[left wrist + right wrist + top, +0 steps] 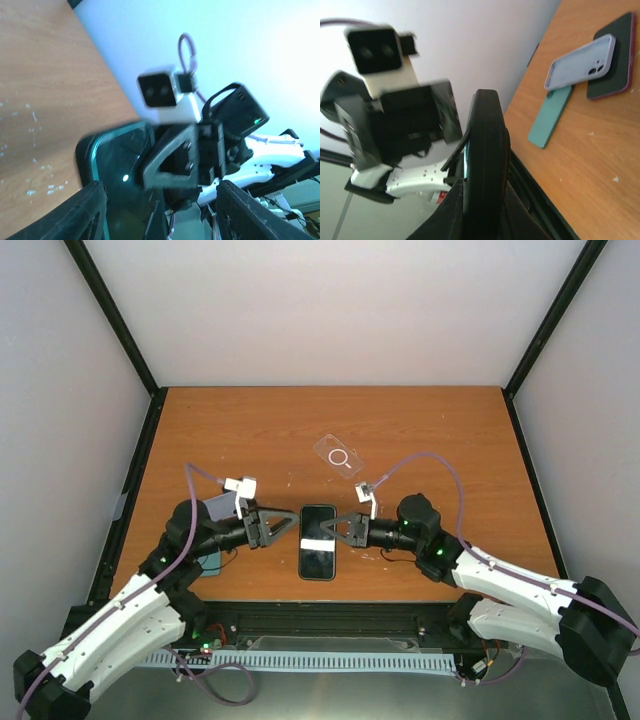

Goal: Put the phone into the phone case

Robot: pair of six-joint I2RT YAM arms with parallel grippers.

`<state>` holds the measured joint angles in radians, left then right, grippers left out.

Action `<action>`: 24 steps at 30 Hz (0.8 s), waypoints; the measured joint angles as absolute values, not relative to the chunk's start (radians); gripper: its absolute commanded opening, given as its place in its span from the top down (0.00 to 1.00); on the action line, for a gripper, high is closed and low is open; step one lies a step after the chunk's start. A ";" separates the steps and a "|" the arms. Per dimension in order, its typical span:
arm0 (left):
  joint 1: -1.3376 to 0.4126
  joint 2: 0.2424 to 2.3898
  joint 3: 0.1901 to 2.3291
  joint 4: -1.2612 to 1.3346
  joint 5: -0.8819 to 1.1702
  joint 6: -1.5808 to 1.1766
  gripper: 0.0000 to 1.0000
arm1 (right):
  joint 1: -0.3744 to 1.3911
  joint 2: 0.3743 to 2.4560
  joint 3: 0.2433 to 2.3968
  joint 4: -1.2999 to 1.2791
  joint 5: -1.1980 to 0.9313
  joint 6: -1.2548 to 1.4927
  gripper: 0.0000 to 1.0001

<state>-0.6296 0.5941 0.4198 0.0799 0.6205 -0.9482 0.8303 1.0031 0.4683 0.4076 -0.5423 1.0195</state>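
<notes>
- Table (250,430): brown wood, bearing all the cases.
- Phone (318,560): dark glass with a teal rim, above the near middle of the table, between the two grippers, long side running away from the arm bases. Lifted well off the wood.
- Stack at the near left, beside the left arm: lilac case (580,60) tilted on top, one end over a dark case (615,55) with a maroon edge, the other end over a teal case (550,117) lying flat. Cannot tell if anything sits inside these.
- Clear case (338,455): flat on the wood, behind the phone and apart from it, white ring mark showing through.
- Right gripper (334,531): narrow, pinching the phone's right edge, seen edge-on in the wrist view.
- Left gripper (292,523): wide, fingers (92,210) spread at the phone's left edge, not clamping it.
</notes>
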 measured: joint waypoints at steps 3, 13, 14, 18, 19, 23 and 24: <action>-0.629 0.638 0.484 0.064 0.595 -0.907 0.41 | 0.831 1.012 0.447 0.419 -0.591 1.020 0.92; -0.629 0.789 0.535 0.031 0.598 -0.815 0.35 | 0.832 1.013 0.436 0.472 -0.649 1.016 0.92; -0.629 0.794 0.535 0.030 0.602 -0.809 0.43 | 0.832 1.013 0.435 0.474 -0.651 1.016 0.92; -0.629 0.813 0.535 0.030 0.634 -0.780 0.72 | 0.832 1.013 0.435 0.483 -0.663 1.016 0.91; -0.629 0.815 0.535 0.030 0.640 -0.783 0.78 | 0.832 1.013 0.435 0.487 -0.664 1.017 0.91; -0.627 0.818 0.534 0.052 0.670 -0.777 0.99 | 0.831 1.013 0.429 0.500 -0.665 1.018 0.91; -0.622 0.818 0.535 0.063 0.686 -0.780 1.00 | 0.829 1.011 0.424 0.510 -0.669 1.021 0.91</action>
<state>-0.6216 0.8185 0.5346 0.0628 0.6861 -0.7799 0.8288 1.0107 0.4236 0.5098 -0.6693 1.0210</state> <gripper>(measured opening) 0.072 0.113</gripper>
